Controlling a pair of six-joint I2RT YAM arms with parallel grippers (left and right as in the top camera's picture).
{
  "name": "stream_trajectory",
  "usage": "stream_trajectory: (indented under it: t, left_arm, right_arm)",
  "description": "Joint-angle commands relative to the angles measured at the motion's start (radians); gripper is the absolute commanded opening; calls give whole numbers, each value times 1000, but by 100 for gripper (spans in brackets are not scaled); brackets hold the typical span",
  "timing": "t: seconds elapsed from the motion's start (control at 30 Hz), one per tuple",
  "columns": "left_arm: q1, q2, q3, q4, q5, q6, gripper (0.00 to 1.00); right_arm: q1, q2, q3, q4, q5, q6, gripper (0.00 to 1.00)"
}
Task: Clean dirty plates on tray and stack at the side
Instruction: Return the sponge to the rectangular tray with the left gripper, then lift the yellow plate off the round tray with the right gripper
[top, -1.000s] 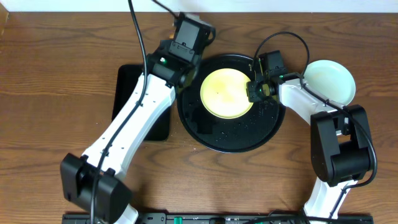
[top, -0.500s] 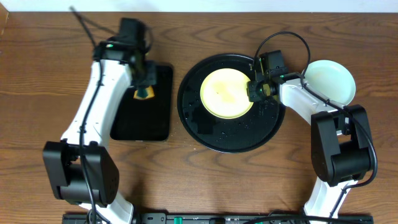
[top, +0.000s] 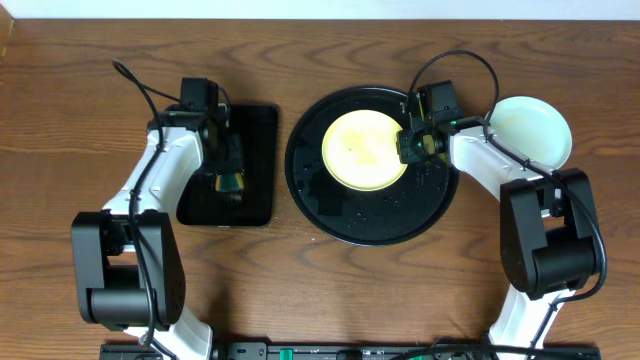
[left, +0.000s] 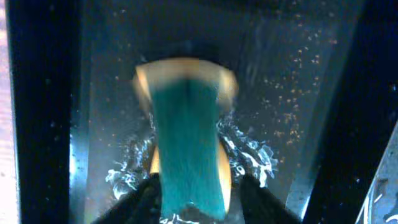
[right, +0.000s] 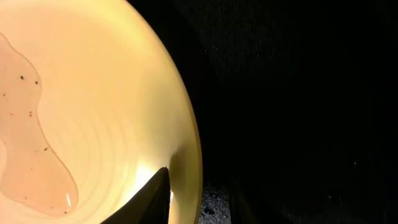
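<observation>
A pale yellow plate (top: 362, 150) lies in the round black tray (top: 370, 235). The right wrist view shows a film of liquid with dark specks on this plate (right: 93, 93). My right gripper (top: 408, 145) is closing on the plate's right rim, one finger inside the rim (right: 186, 199), above the round black tray (right: 298, 112). A pale mint plate (top: 530, 130) sits on the table to the right of the tray. My left gripper (top: 228, 170) is opening around a teal and yellow sponge (top: 231, 182) in a wet rectangular tray. The sponge (left: 186, 143) sits between the fingers (left: 199, 199).
The small rectangular black tray (top: 255, 130) lies left of the round tray and holds water with foam (left: 298, 74). Drops and specks dot the round tray's front part. The right arm's base stands at the front right.
My left gripper has swung with the sponge from the round tray's back rim to the rectangular tray, then toward the front. The right gripper and yellow plate have not moved.
</observation>
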Motion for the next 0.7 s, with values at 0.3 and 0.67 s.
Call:
stream_trajectory:
  t: [0.3,0.67]
  left_arm:
    - [0,3,-3,3,-5,5,84]
    - [0,3,-3,3,-5,5,86]
  right_arm:
    - [-3,-23,13,-15,0,-11,1]
    - [66,-351,35,-137,356,-90,1]
